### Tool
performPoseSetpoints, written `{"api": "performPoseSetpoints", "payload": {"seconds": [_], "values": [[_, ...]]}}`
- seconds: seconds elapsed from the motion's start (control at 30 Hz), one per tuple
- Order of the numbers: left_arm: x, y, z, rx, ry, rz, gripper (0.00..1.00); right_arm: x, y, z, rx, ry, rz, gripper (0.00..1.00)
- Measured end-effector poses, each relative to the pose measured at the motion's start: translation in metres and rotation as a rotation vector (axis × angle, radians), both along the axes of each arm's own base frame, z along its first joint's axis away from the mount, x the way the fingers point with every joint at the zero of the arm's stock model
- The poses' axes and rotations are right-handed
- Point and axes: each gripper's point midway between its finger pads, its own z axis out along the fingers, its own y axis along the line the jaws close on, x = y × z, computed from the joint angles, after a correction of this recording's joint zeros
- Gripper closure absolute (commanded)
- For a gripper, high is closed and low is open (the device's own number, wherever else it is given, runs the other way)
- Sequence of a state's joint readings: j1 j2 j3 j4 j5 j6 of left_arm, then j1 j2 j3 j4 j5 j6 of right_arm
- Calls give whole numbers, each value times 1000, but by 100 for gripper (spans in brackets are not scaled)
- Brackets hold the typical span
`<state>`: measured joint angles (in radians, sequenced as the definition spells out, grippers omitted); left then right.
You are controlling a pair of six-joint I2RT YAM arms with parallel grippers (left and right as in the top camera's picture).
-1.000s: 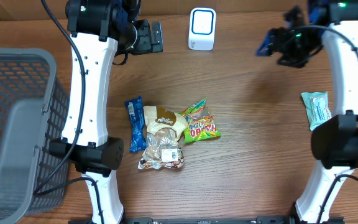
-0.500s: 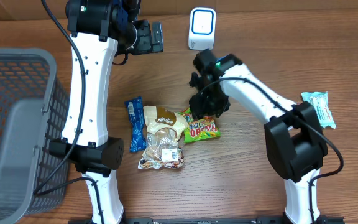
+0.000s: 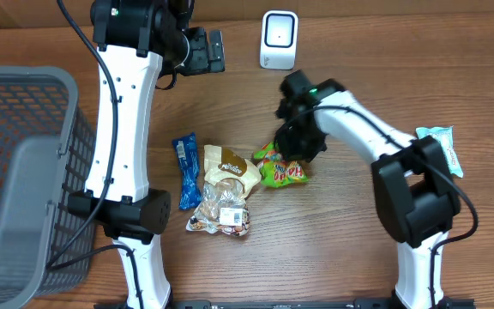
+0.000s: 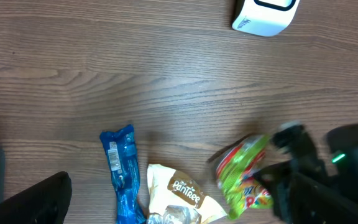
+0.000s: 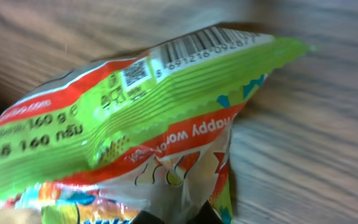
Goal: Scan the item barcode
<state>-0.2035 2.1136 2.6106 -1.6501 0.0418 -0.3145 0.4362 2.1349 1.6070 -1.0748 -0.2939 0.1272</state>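
Nearest the arm bases, a clear-wrapped snack pack (image 3: 221, 213) is lying on the bench (image 3: 341, 245). A beige bag (image 3: 228, 165) is resting against its far edge, and a blue bar (image 3: 186, 170) is lying just beside both on the left. Just right of the beige bag, the green snack bag (image 3: 286, 174) is sitting under the right gripper (image 3: 288, 154), which is clamping together on the bag's far end. In the right wrist view, the barcode (image 5: 213, 40) is showing along the bag's upper edge. Whether the bag is hanging clear of the wood, I cannot tell. Well apart at the right edge, a pale packet (image 3: 440, 150) is lying flat. A grey mesh basket (image 3: 80, 163) is standing at the left edge. Farther back, the left gripper (image 3: 213, 51) is hovering with its jaws standing wide apart, gripping nothing. Just to its right, the white scanner (image 3: 278, 39) is standing at the far edge of the bench.
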Motion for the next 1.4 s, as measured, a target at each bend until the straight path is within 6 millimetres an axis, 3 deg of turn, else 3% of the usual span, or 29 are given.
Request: {"api": "performPoseSetpoints", "payload": {"seconds": [0.07, 0.23, 0.53, 0.87, 0.97, 1.1, 1.17, 1.27, 1.4], "values": [[0, 0, 0, 0, 0, 0, 0, 13, -21, 6, 95, 44, -84, 96], [0, 0, 0, 0, 0, 0, 0, 20, -49, 32, 364, 127, -153, 96], [0, 0, 0, 0, 0, 0, 0, 6, -26, 80, 733, 152, -51, 96], [0, 0, 0, 0, 0, 0, 0, -4, -18, 104, 879, 156, -12, 96], [0, 0, 0, 0, 0, 0, 0, 5, -28, 88, 784, 142, -40, 96], [0, 0, 0, 0, 0, 0, 0, 24, -63, 31, 356, 106, -149, 96], [0, 0, 0, 0, 0, 0, 1, 33, -78, 19, 155, 46, -201, 96], [0, 0, 0, 0, 0, 0, 0, 49, -98, 46, -142, -168, -269, 96], [0, 0, 0, 0, 0, 0, 1, 48, -105, 80, -447, -379, -283, 96]]}}
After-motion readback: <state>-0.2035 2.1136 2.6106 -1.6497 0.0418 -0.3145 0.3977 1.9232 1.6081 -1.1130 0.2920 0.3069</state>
